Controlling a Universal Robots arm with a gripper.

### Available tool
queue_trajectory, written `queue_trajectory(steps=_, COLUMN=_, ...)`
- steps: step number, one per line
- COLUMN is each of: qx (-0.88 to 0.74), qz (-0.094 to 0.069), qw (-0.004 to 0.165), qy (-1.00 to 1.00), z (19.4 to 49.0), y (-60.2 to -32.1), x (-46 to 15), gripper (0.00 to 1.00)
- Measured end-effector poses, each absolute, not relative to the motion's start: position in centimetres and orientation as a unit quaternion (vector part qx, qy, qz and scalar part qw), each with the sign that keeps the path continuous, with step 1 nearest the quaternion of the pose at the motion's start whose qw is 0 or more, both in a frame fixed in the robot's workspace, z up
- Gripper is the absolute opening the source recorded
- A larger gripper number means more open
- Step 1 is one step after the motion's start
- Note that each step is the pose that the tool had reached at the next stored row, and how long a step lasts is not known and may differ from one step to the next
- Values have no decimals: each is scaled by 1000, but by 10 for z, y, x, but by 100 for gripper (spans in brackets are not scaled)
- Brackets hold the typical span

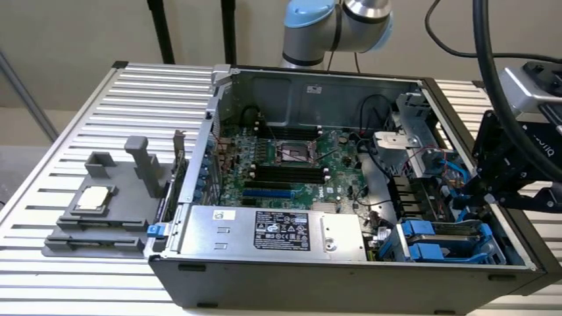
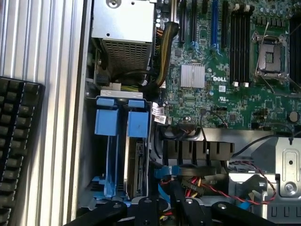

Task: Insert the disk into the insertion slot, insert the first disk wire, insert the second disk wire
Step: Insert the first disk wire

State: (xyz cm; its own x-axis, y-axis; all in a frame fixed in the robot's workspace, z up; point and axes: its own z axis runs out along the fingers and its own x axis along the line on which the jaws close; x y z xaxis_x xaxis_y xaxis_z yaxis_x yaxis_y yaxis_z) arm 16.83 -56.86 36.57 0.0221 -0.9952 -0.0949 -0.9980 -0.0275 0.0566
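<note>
One disk (image 2: 137, 165), seemingly seated in insertion slot (image 2: 123, 155), tool (image 2: 167, 208) just beside

Soft, even light leaves the computer case (image 1: 351, 280) interior mildly shaded.

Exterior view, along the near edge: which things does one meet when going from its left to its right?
Grey fixture holding a chip → small blue latch → silver box with black label → drive cage with blue tabs.
</note>
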Motion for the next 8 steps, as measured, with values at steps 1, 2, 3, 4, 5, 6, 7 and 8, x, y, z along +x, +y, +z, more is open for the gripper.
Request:
queue_trajectory(steps=1, qx=-715, qz=53, qw=12, qy=697, z=364, y=-568, x=168, gripper=25)
queue_trajectory(steps=2, qx=-716, qz=53, qw=12, qy=696, z=362, y=-568, x=168, gripper=25)
queue_trajectory(steps=3, qx=-716, qz=53, qw=12, qy=696, z=360, y=-568, x=168, gripper=25)
queue_trajectory(steps=4, qx=-717, qz=53, qw=12, qy=695, z=358, y=-567, x=168, gripper=25)
queue_trajectory(steps=5, qx=-718, qz=53, qw=12, qy=694, z=357, y=-566, x=167, gripper=26)
queue_trajectory(steps=6, qx=-719, qz=53, qw=12, qy=692, z=355, y=-566, x=166, gripper=32)
queue_trajectory(steps=7, qx=-721, qz=53, qw=12, qy=691, z=354, y=-566, x=165, gripper=32)
queue_trajectory(steps=8, qx=-722, qz=53, qw=11, qy=690, z=353, y=-566, x=163, gripper=32)
